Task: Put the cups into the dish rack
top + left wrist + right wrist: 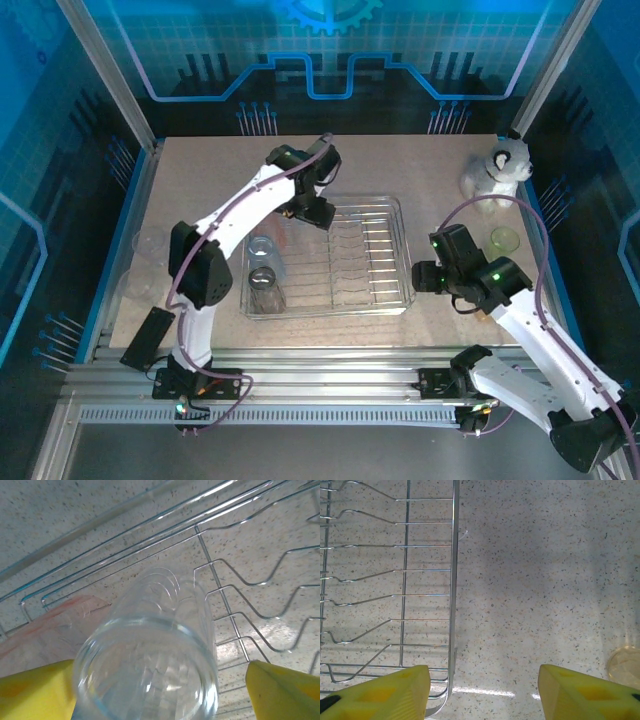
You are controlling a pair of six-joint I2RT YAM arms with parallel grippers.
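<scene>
The left jaws are spread wide at the far left corner of the dish rack [407,255]. A clear cup [150,670] stands on end between their yellow fingers [282,692]. One finger is plainly off the plastic. The other sits close against it, and I cannot tell whether it touches. That cup is inside the rack, on the wire floor. Just beside it, toward the rack's left wall, there is a red-pink cup [65,622], too blurred to say how it lies. Further along the rack's left side, nearer the arm bases, are two more cups, a clear bluish one [261,247] and a smoky grey one [266,290]. The right jaws are open too, with nothing between them, over bare tabletop [530,580] just outside the rack's right wall. A green cup [505,238] stands well to the right of the rack. A plush toy [497,172] sits off the rack's far right corner.
</scene>
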